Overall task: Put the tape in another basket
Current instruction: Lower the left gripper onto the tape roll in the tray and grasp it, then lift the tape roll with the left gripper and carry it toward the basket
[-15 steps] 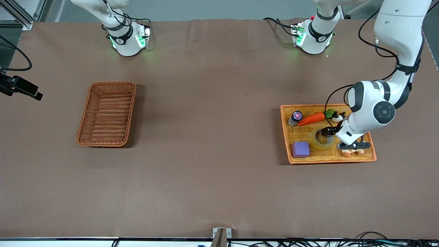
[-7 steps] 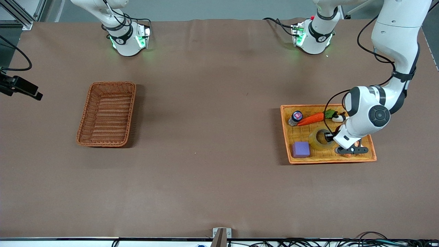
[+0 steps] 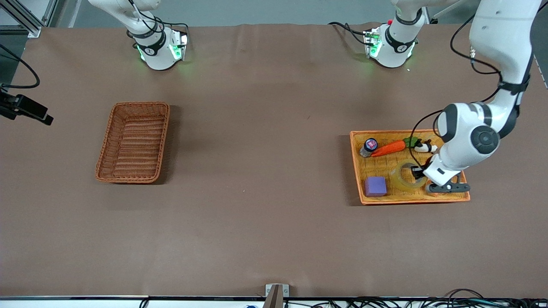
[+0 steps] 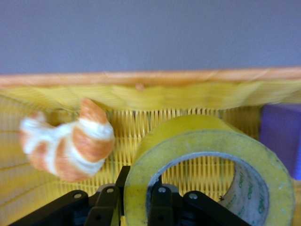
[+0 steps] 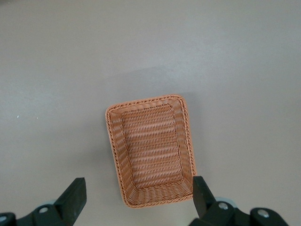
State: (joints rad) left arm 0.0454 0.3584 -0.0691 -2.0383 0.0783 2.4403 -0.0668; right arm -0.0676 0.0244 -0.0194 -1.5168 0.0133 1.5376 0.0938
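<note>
A brown-covered table (image 3: 265,179) fills the room, with black cables (image 3: 428,303) along its near edge.

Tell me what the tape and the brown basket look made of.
The tape looks like glossy translucent yellowish plastic film wound in a ring; the tray's weave shows faintly through it. The left gripper pinches its wall. The basket looks like matte reddish-brown woven wicker, possibly plastic rattan, judging by its ribbed weave.

A robotics lab: two bench-mounted arms (image 3: 483,85), cabling.
</note>
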